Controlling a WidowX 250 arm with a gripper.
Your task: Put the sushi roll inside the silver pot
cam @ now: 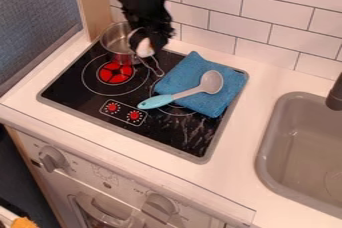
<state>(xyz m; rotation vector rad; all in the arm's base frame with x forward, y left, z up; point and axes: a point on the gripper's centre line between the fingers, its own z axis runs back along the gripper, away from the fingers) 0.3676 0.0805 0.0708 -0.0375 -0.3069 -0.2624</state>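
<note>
The black gripper point(148, 41) hangs from the top edge over the back left of the stove, at the right side of the silver pot point(115, 38). It is shut on the sushi roll point(145, 48), a small white piece at its lower end. The roll is beside the pot's right rim, above the pot's handle. Part of the pot's right side is hidden behind the gripper and the roll.
A folded blue cloth point(220, 100) lies on the right of the black stove top point(77, 92), with a spoon point(210, 82) with a light-blue handle across it. A grey sink point(294, 147) is at the right; a tiled wall point(257, 12) stands behind.
</note>
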